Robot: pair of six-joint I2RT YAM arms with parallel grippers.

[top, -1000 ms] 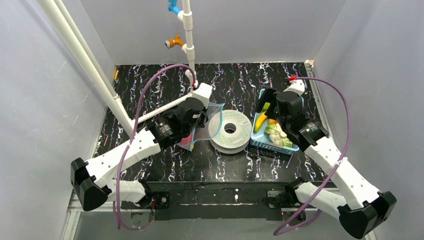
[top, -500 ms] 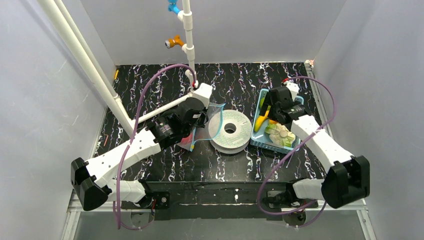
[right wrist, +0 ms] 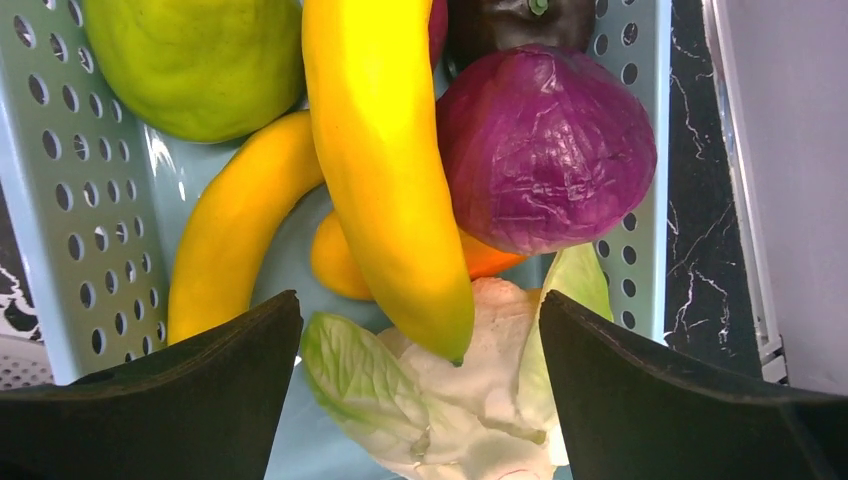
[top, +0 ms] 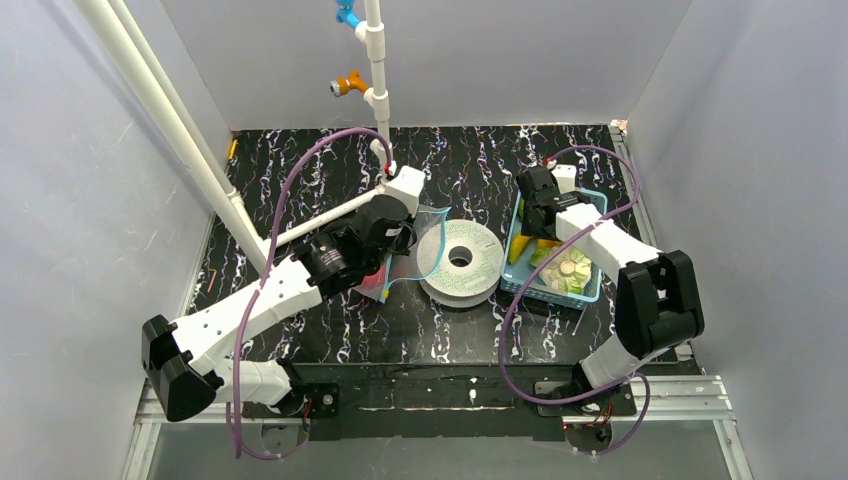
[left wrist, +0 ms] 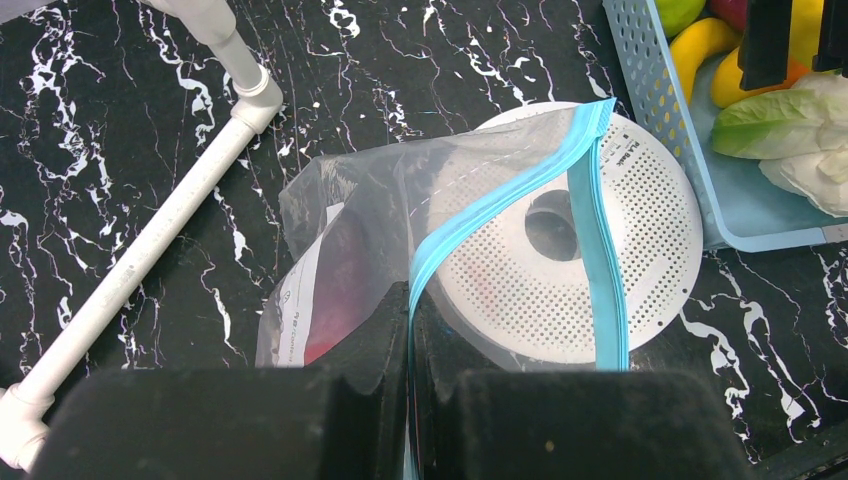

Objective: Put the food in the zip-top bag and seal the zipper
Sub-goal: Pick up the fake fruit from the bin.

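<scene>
Left fingers (left wrist: 370, 345): pressing together on the teal zipper (left wrist: 590, 220) edge of the zip-top bag (left wrist: 350, 210), holding its mouth gaping toward 3 o'clock.
Right fingers (right wrist: 200, 385): standing wide apart, gripping nothing, hovering over the long yellow banana (right wrist: 385, 170).
Bag: hanging from the left fingers above the bench at 9 o'clock of the white perforated disc (left wrist: 650, 220), its mouth reaching over the disc; something red is showing through the plastic, and what it is cannot be told.
Food: sitting in the blue basket (right wrist: 60, 200) at 3 o'clock of the disc, the banana between the green pear (right wrist: 195, 60) and the purple cabbage (right wrist: 545, 150).
Change: over the last second the right arm is lowering its open fingers toward the food in the basket; the left arm is staying put.
Meaning: the right arm is probably lining up a pick of the banana; nothing is travelling to the bag yet, so sealing is waiting.
</scene>
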